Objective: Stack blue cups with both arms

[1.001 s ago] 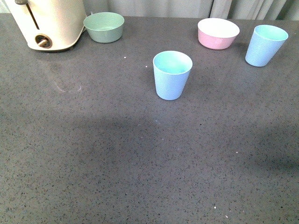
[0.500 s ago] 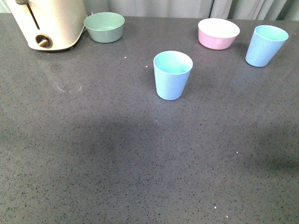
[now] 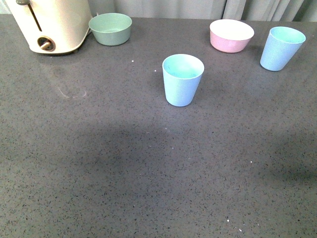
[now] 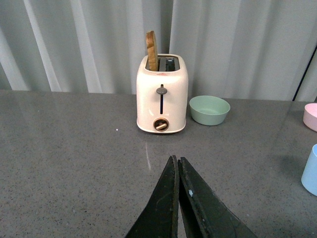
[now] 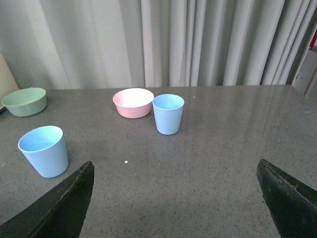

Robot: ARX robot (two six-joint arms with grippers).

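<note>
Toast (image 4: pixel 151 49) beyond left gripper (image 4: pixel 177 159), wrist-only

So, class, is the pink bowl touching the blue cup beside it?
Apart. The front view shows grey tabletop between the pink bowl and the blue cup.

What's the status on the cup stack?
Left gripper shut, empty; right gripper open, empty. Near cup and far cup upright, apart, unstacked. Pink bowl close beside far cup.
</note>
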